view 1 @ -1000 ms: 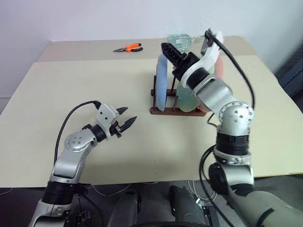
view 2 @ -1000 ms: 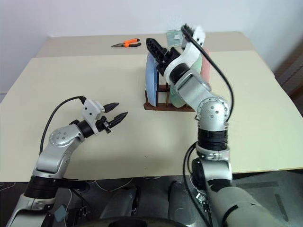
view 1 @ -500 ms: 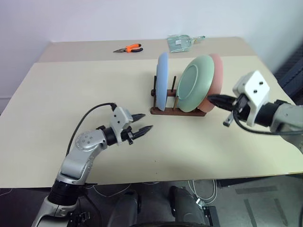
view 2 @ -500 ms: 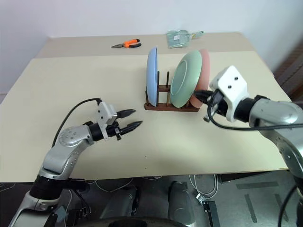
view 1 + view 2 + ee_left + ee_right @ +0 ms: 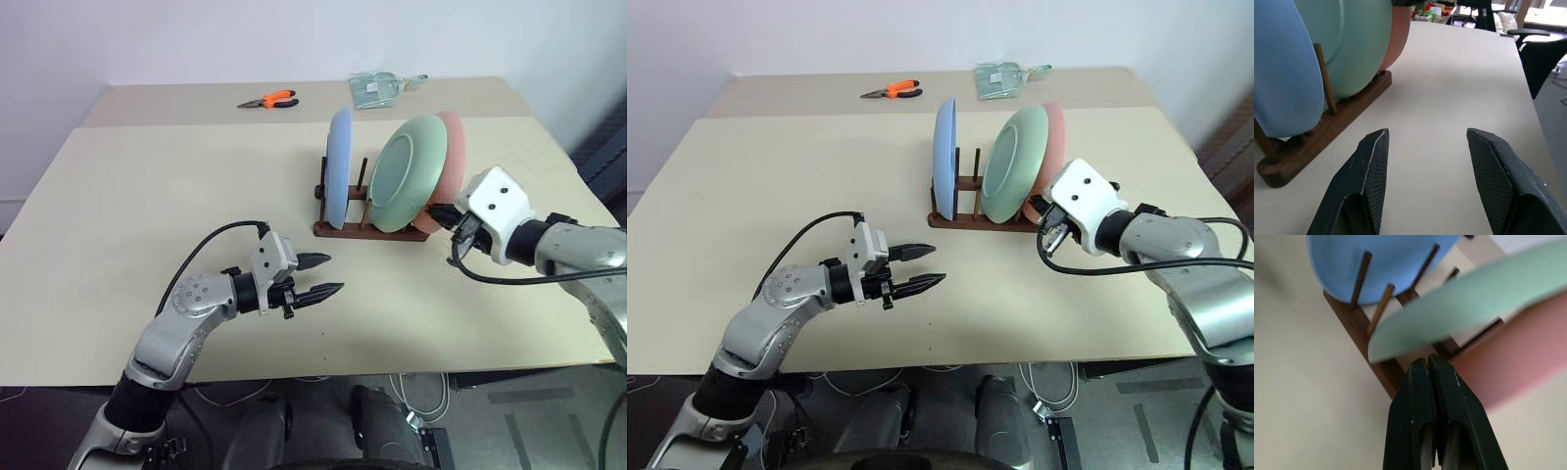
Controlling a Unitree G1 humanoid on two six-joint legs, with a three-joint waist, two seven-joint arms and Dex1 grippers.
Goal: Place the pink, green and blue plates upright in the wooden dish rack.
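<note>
All three plates are sitting upright in the wooden dish rack [image 5: 367, 227] toward the far right of the desk [image 5: 176, 196]: the blue plate [image 5: 339, 164] at the left end standing nearly straight, the green plate [image 5: 409, 173] leaning back to the right, and the pink plate [image 5: 454, 162] behind it at the right end, tilted the same way. By the look of it, the placing is done.

The right claw [image 5: 1046, 208] is hovering just beside the rack's near right corner with its fingers pressed together, empty — in its wrist view the tips are pointing at the rail under the green plate's rim. The left claw [image 5: 319, 277] is hanging above the desk, near and left of the rack, fingers apart and holding nothing.

The risk now is a knock: the right claw is sitting so close that a careless swing could be nudging the leaning green plate or shoving the light rack, tipping plates out of their pegs.
</note>
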